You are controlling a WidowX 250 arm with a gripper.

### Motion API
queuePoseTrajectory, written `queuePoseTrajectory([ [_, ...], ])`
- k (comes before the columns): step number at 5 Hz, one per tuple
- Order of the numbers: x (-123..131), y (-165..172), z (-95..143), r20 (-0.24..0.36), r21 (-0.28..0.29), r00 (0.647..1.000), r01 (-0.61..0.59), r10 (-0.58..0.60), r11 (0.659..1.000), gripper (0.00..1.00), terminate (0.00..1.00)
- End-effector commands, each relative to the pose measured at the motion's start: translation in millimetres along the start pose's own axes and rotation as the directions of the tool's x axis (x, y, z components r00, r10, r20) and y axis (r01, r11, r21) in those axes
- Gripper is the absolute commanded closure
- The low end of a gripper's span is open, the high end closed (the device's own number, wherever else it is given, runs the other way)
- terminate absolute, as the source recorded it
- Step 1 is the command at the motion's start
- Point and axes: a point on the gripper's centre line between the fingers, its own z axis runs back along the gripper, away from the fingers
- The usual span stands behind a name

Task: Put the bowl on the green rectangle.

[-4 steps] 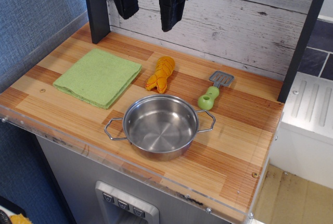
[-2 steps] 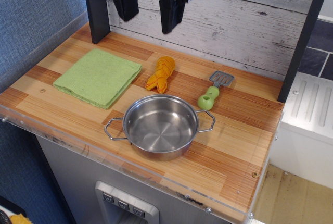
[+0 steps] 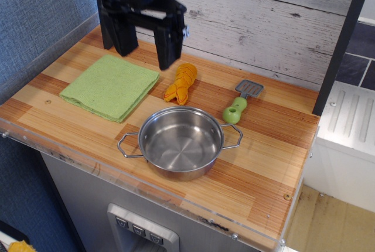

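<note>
The bowl (image 3: 180, 142) is a shiny steel pot with two wire loop handles, standing upright near the front edge of the wooden counter. The green rectangle (image 3: 110, 86) is a folded light-green cloth lying flat at the left, apart from the pot. My black gripper (image 3: 145, 55) hangs open and empty above the back of the counter, over the cloth's far right corner, well behind the pot.
A yellow-orange toy (image 3: 181, 82) lies behind the pot, right of the cloth. A green-handled toy spatula (image 3: 241, 103) lies right of it. A dark post (image 3: 341, 41) stands at the back right. The plank wall (image 3: 263, 17) runs behind; the counter edge (image 3: 140, 190) is in front.
My gripper has come down and moved left and forward, from high at the back wall to well above the cloth's far right corner. Nothing on the counter has moved.
</note>
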Motion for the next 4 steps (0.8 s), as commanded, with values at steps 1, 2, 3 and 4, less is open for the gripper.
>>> queuePoseTrajectory([
  [1, -15, 26, -31, -0.026, 0.018, 1.000, -0.008, 0.008, 1.000, 0.00, 0.00],
  [2, -14, 24, -50, -0.027, 0.000, 0.999, 0.032, -0.032, 0.999, 0.00, 0.00],
  [3, -10, 15, -63, -0.037, -0.029, 0.998, 0.058, -0.059, 0.998, 0.00, 0.00],
  [4, -9, 8, -78, -0.050, -0.067, 0.996, 0.074, -0.077, 0.995, 0.00, 0.00],
])
